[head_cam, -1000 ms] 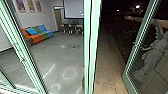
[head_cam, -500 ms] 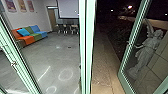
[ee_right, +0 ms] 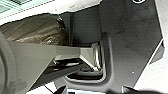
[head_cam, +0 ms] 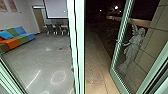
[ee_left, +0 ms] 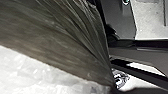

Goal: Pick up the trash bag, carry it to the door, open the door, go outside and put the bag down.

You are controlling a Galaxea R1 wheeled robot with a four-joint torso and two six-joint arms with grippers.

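Closest in, the trash bag (ee_left: 62,37) bulges beside the robot's dark body, its film drawn into folds; how the left gripper and right gripper stand, I can't tell. Cutting too near the green post (head_cam: 77,47) could snag and rip it. Beyond, a careless turn might knock the slanting glass door (head_cam: 116,77).

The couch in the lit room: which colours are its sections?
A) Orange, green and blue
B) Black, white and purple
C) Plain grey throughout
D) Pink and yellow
A: in the head view, the couch has an orange section, a green one and a blue one side by side.
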